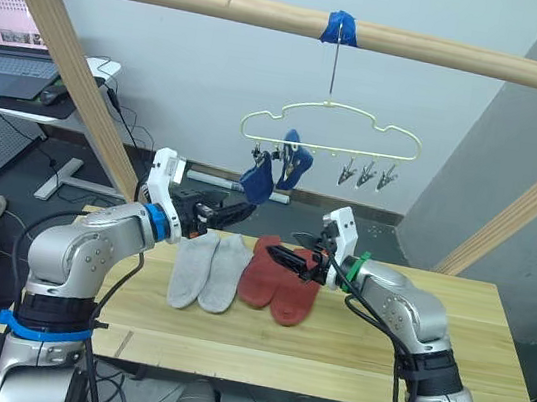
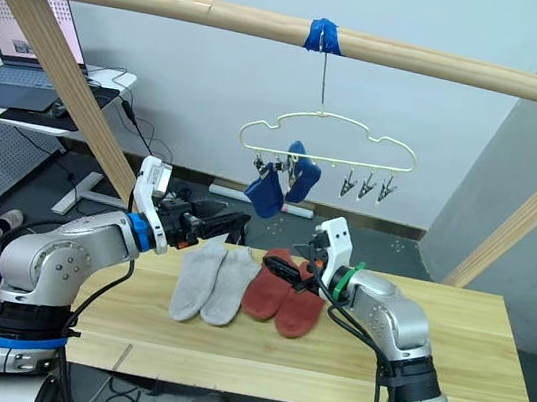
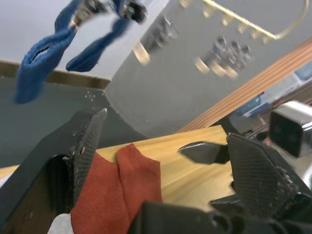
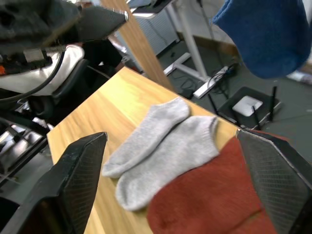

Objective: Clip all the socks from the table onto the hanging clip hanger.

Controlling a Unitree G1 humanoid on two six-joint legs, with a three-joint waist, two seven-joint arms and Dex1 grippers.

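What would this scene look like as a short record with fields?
hanger: clip hanger hooked on the pole
clipped: two blue socks
table: two grey socks, two red socks
free clips: four, three on the hanger's right and one by the blue socks
left gripper: open, raised above the table
right gripper: open, over the red socks

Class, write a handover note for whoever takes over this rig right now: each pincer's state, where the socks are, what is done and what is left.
Left pincer: open, empty, held above the table's far edge near the hanging blue socks.
Right pincer: open, empty, just over the rust red socks.
Done: two blue socks are clipped on the clip hanger, toward its left end.
On the table: two light grey socks lie side by side; two rust red socks lie next to them on their right.
Left: clip those four socks. Three empty clips hang toward the hanger's right end, and one by the blue socks.
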